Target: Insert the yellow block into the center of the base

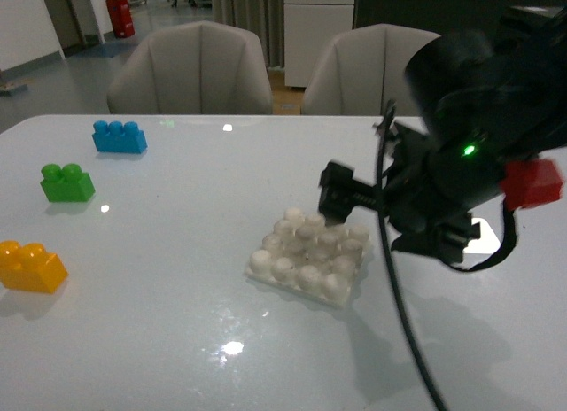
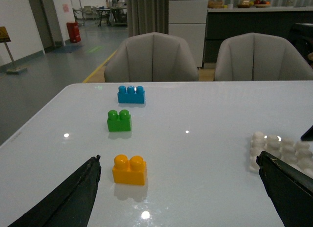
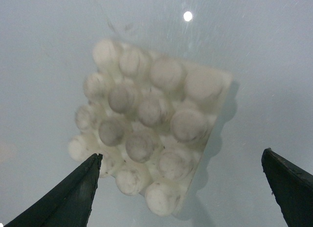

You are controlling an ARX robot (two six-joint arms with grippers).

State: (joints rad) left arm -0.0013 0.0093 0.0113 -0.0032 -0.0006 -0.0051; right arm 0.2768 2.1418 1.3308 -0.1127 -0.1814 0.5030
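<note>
The yellow block (image 1: 31, 267) lies alone at the table's left front; in the left wrist view this yellow block (image 2: 129, 170) sits just ahead of my open left gripper (image 2: 178, 188), nearer one finger (image 2: 73, 192), with nothing between the jaws. The white studded base (image 1: 310, 254) rests flat mid-table. My right gripper (image 1: 390, 218) hovers over its right side, open and empty. In the right wrist view the base (image 3: 151, 139) fills the space ahead of the right gripper (image 3: 181, 188), partly between its spread fingers. The base (image 2: 281, 151) also shows by the other left finger.
A green brick (image 1: 66, 182) and a blue brick (image 1: 119, 137) stand behind the yellow one on the left. A red piece (image 1: 534, 182) is part of the right arm. Two pale chairs (image 1: 190, 70) stand behind the table's far edge.
</note>
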